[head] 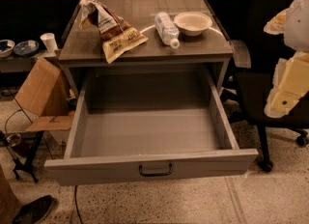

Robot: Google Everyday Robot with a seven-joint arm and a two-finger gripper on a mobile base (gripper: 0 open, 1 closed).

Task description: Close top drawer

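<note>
We see the claw (286, 89) at far right, opening we cannot tell. Top drawer (149, 136) sits fully open left of the claw; looks stiff and heavy. Push the flat front by the handle (155, 170).

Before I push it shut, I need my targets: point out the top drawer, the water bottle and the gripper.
top drawer (203, 165): camera view, front panel right of the handle.
water bottle (166, 28): camera view, its body.
gripper (287, 85): camera view, cream part, right edge.

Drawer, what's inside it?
The drawer looks empty: just bare grey floor. Its front panel hides the nearest strip of floor. The claw is off to the right, outside it.
</note>
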